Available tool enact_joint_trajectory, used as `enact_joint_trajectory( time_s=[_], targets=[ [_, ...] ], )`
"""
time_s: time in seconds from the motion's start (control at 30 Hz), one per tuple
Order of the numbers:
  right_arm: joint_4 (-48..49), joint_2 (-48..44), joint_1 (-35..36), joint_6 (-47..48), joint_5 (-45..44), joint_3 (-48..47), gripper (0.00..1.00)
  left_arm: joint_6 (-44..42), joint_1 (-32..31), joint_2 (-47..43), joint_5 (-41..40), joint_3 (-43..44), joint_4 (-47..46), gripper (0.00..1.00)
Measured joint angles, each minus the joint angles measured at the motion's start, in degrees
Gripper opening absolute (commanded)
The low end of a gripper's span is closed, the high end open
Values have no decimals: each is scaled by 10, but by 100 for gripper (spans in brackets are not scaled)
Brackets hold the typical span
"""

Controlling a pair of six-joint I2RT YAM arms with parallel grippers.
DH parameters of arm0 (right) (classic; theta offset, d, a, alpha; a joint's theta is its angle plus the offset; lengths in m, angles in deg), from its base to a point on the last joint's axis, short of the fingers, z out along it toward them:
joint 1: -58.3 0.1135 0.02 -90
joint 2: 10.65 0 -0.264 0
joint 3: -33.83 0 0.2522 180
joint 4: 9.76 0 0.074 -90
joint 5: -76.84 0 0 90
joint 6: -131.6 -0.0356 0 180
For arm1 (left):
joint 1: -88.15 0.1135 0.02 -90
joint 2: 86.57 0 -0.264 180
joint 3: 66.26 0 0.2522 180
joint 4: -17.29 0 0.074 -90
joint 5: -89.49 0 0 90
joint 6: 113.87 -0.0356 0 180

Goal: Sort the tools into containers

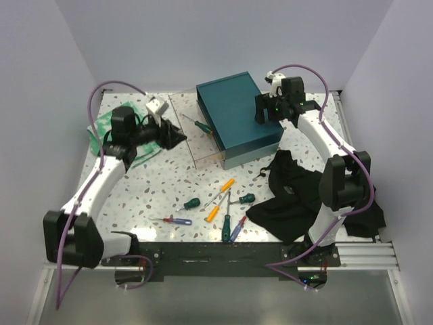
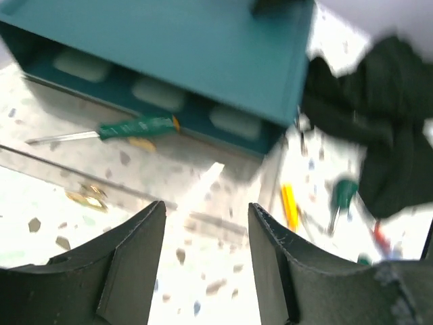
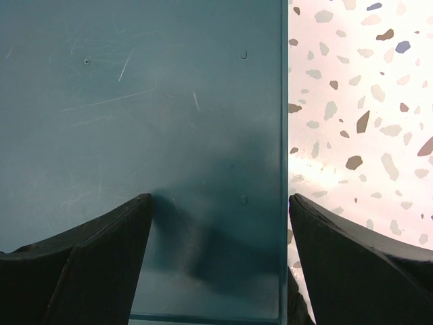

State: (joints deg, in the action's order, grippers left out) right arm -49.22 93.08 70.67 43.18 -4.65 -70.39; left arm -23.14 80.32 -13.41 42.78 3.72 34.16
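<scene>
The clear box (image 1: 197, 161) stands left of the dark-teal box (image 1: 237, 116) and holds a green-handled screwdriver (image 1: 201, 126) (image 2: 135, 127). My left gripper (image 1: 180, 137) (image 2: 206, 217) hangs open at that box's left side with nothing between its fingers. My right gripper (image 1: 265, 110) (image 3: 220, 203) is open over the right edge of the teal box (image 3: 135, 101), one finger above the lid and the other beyond the edge. Several screwdrivers lie loose on the table: two orange ones (image 1: 226, 185), green ones (image 1: 191, 204) (image 1: 246, 198), and two red-and-blue ones (image 1: 173, 220).
A black cloth (image 1: 298, 196) (image 2: 379, 135) is heaped at the right, by the right arm. A green-white cloth (image 1: 100, 128) lies at the far left under the left arm. White walls enclose the terrazzo table (image 3: 358, 101) on three sides.
</scene>
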Motion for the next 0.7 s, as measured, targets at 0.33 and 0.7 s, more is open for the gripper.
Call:
enact_joint_trajectory(
  time_s=[0.33,0.7],
  targets=[
    [0,0,0,-1,0,0,85,-339,-119,-106,-29,-185,176,59],
    [0,0,0,0,0,0,85,-394,-205,-55,-103,-256,142,59]
  ],
)
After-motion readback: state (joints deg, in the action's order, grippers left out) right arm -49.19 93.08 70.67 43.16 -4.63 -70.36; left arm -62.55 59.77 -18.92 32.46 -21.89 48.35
